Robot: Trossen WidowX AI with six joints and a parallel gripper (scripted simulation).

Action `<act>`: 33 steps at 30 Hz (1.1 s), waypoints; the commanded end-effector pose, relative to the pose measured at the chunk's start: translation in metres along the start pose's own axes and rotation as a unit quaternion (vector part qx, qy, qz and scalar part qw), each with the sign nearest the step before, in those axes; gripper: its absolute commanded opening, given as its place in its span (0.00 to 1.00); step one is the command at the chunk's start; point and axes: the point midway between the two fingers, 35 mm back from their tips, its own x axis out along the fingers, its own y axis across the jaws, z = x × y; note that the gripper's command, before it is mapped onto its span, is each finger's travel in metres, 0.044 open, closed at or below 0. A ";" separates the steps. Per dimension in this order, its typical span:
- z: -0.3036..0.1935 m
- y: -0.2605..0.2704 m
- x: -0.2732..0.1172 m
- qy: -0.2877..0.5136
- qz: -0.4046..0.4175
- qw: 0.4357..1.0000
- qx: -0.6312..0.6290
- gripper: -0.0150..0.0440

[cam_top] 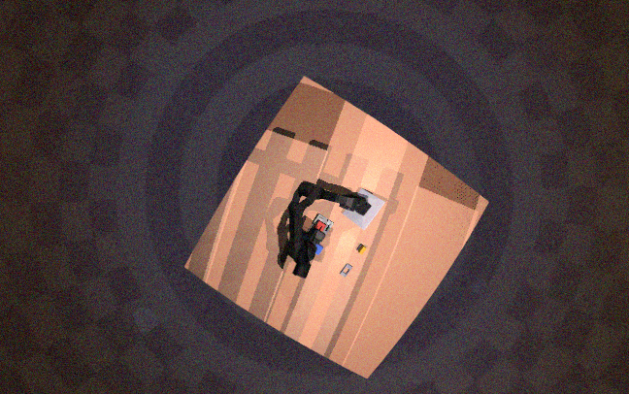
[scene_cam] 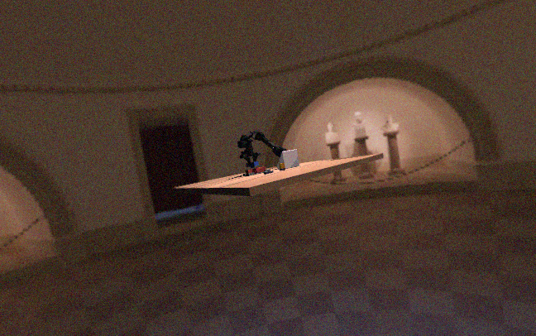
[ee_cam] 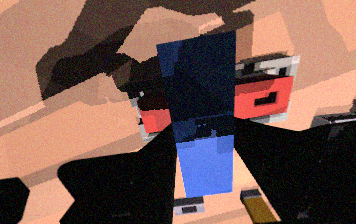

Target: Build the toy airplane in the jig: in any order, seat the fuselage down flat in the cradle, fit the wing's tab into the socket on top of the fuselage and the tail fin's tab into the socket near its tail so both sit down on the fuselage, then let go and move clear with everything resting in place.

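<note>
The red fuselage (cam_top: 320, 226) (scene_cam: 260, 170) (ee_cam: 245, 107) lies in the pale grey cradle (ee_cam: 295, 63), with a dark socket showing near its right end in the wrist view. My gripper (cam_top: 318, 238) (ee_cam: 198, 123) is shut on the blue wing (cam_top: 318, 249) (scene_cam: 256, 164) (ee_cam: 206, 167). The wing is held above the fuselage and crosses it in the wrist view, hiding its middle and the wing socket. The wing's tab cannot be seen. The yellow tail fin (cam_top: 362, 248) (scene_cam: 282, 166) (ee_cam: 261, 209) stands apart on the table, with a dark part beside it.
A small grey frame (cam_top: 343, 274) (ee_cam: 180, 205) lies near the tail fin. A pale panel (cam_top: 364, 220) (scene_cam: 289, 158) stands beyond the cradle, with my own black arm reaching from it to the gripper. Shadows cross the table (cam_top: 413, 262).
</note>
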 end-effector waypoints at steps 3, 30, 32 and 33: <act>0.002 0.000 0.009 -0.002 0.003 1.000 0.000 0.59; 0.001 -0.001 0.013 -0.001 -0.001 1.000 0.000 0.80; 0.001 -0.001 0.013 -0.001 -0.001 1.000 0.000 0.89; 0.001 -0.001 0.013 -0.001 -0.001 1.000 0.000 0.93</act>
